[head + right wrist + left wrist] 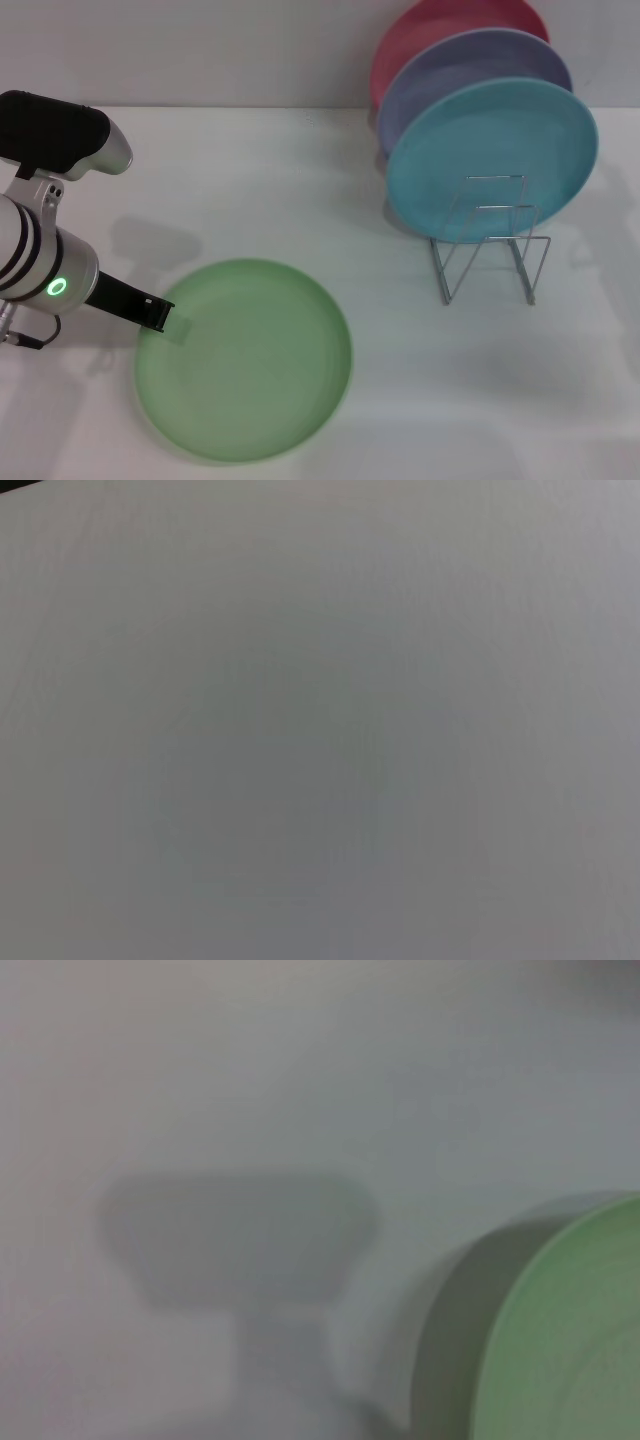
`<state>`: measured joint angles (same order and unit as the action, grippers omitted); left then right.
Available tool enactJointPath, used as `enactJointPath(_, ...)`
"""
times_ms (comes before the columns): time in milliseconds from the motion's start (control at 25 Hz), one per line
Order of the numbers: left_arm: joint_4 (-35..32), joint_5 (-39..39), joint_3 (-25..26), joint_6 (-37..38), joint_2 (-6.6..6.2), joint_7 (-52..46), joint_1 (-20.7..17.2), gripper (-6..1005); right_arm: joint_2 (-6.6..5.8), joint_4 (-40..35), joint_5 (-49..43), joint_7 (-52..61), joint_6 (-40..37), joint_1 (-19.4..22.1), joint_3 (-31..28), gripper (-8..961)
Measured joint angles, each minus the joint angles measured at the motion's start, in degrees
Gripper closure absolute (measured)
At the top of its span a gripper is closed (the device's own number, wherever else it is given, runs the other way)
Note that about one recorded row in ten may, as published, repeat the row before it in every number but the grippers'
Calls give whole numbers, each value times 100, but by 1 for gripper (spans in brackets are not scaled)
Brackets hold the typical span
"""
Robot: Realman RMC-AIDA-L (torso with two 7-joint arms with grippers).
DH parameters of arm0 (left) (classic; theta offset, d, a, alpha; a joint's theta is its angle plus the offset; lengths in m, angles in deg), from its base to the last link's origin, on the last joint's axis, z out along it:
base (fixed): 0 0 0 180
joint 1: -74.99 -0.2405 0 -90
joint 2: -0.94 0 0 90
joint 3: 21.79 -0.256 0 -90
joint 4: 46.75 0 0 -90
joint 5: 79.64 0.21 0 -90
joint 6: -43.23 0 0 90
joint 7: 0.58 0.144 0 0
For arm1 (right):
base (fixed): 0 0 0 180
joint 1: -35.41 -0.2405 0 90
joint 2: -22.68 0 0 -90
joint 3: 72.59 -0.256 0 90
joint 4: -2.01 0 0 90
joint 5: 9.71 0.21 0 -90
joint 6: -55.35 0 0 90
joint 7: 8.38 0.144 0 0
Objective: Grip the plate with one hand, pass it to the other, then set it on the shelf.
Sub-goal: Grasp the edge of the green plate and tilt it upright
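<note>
The light green plate (244, 360) lies flat on the white desk (480, 400) near its front edge, left of centre, and the left hand (158, 313) has its black fingers at the plate's left rim, touching or just over it; whether they are clenched on the rim or released I cannot tell. This looks like the first step, the grip, and the next move calls for a firm pinch on the shallow rim before lifting. The right hand is out of sight, and the wire dish rack (488, 240) stands toward the desk's far right corner, with a turquoise plate (490, 150) and two others standing in it.
</note>
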<state>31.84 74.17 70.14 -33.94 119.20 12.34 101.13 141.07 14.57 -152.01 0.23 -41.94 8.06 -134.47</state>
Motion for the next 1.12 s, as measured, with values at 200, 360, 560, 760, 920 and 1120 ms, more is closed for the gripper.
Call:
enactJointPath(200, 84, 0, -9, -11, 9, 0, -25, 949, 0, 1, 0, 0, -1, 35, 0, 136)
enactJointPath(360, 189, 0, -11, -16, 11, -9, -46, 951, 0, 1, 0, 0, 3, 46, 0, 136)
enactJointPath(560, 218, 0, -10, -18, 13, 0, -39, 953, 0, 10, 0, 0, 33, 46, -31, 137)
enactJointPath(760, 237, 0, -8, -18, 10, 0, -32, 955, 0, 32, 0, 0, 39, 39, -46, 137)
enactJointPath(920, 264, 0, -8, -18, 3, 1, -28, 957, 0, 31, 0, 0, 49, 3, -53, 137)
enactJointPath(1120, 286, 0, 21, 0, -4, 28, -14, 960, 0, 18, 0, 0, 53, -43, -53, 137)
